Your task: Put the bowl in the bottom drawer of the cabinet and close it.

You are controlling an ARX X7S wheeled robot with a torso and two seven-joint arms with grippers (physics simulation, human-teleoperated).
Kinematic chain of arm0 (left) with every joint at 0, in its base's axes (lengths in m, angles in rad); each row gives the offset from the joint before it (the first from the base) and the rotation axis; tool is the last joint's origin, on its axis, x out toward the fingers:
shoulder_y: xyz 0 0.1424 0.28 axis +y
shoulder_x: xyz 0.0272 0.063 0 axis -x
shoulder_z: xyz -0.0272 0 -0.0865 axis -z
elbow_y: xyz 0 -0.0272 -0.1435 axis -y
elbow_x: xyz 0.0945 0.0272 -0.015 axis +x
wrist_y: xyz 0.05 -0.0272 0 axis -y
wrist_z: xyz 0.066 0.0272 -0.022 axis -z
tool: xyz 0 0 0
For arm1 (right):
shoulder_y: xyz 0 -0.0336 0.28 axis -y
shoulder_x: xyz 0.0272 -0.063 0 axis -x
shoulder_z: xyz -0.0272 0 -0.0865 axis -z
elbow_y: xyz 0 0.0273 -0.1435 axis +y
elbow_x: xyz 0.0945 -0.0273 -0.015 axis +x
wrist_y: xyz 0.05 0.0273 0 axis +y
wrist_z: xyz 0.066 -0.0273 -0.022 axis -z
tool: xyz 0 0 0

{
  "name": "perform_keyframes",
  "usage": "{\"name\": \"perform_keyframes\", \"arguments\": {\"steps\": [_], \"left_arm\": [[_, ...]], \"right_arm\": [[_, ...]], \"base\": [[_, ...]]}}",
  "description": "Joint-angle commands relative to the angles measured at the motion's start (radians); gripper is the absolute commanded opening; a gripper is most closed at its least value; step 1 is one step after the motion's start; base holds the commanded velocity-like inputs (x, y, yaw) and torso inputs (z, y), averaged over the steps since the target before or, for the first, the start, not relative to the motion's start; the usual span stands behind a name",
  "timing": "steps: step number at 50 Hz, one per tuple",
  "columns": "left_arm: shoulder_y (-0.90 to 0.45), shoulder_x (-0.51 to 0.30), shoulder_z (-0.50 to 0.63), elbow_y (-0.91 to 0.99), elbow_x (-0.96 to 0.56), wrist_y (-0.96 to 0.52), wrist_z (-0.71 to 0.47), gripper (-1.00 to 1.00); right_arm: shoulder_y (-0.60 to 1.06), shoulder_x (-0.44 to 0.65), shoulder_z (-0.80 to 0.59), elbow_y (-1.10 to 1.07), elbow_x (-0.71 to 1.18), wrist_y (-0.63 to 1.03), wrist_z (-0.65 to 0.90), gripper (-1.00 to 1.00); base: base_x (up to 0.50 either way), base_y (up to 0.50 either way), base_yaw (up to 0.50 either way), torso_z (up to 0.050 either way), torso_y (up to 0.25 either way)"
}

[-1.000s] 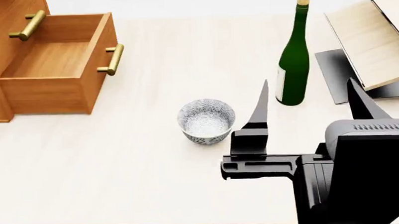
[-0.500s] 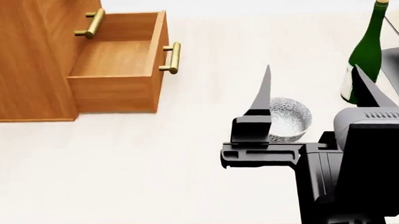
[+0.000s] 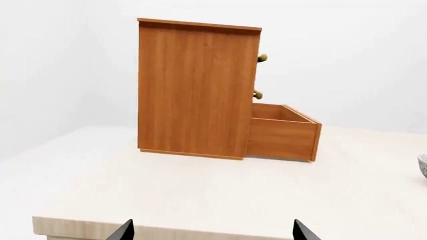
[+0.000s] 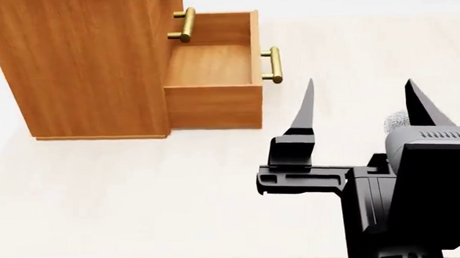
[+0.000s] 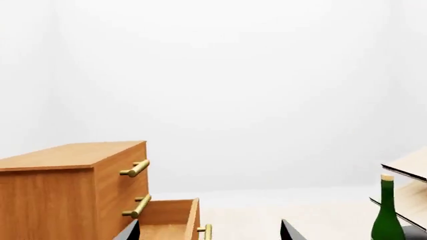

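Cabinet (image 4: 90, 65): upright on the table (image 4: 140, 195), bottom drawer (image 4: 212, 66) pulled out.
Bowl (image 4: 396, 121): on the table well right of the drawer, mostly hidden behind the right gripper (image 4: 359, 110).
Right gripper: fingers spread wide, holding nothing.
Left gripper (image 3: 210, 231): only fingertips show, spread apart, holding nothing.
Bottle (image 5: 388, 212): standing, far right.

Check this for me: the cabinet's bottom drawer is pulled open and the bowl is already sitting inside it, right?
Not quite. The bottom drawer of the cabinet is pulled open, but it holds nothing: the head view shows only its bare wooden floor. The bowl is on the table, mostly hidden behind the right hand, well clear of the drawer.
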Motion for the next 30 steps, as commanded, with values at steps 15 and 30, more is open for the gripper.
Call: {"name": "perform_keyframes", "arguments": {"steps": [15,30], "left_arm": [[0.0,-0.017,0.014,0.001,-0.001,0.005,-0.021,1.0],[-0.002,-0.025,0.024,0.0,0.004,0.005,-0.034,1.0]], "right_arm": [[-0.012,0.005,-0.001,0.009,0.03,-0.013,0.019,1.0],[-0.041,0.022,-0.011,0.033,0.036,-0.047,0.019,1.0]], "base": [[0.0,0.5,0.0,0.0,0.0],[0.0,0.15,0.0,0.0,0.0]]}}
